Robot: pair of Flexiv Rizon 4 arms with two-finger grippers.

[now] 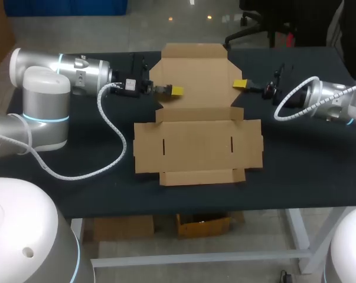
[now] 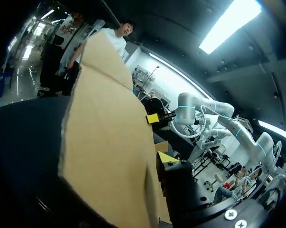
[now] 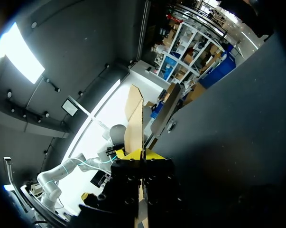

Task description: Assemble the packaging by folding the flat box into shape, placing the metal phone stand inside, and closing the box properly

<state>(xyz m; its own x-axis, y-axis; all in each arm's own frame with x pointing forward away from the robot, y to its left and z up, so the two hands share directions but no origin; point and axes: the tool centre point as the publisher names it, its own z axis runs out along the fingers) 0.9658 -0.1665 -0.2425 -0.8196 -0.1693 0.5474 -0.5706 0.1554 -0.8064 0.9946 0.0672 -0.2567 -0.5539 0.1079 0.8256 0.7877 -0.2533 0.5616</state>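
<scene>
Cardboard box (image 1: 198, 144) flap tight between right jaws (left jaws' grip unclear)

I count one flat cardboard box (image 1: 198, 127) held up over one black table (image 1: 307, 171). Two arms come in, my left arm (image 1: 59, 73) and my right arm (image 1: 337, 100), each carrying one gripper: left gripper (image 1: 174, 91), right gripper (image 1: 239, 84). The box shows two short slots (image 1: 164, 145).

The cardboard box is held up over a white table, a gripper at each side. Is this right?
No: the table is black, as the head view shows. The cardboard box is held up over it, left gripper and right gripper at its sides.
</scene>
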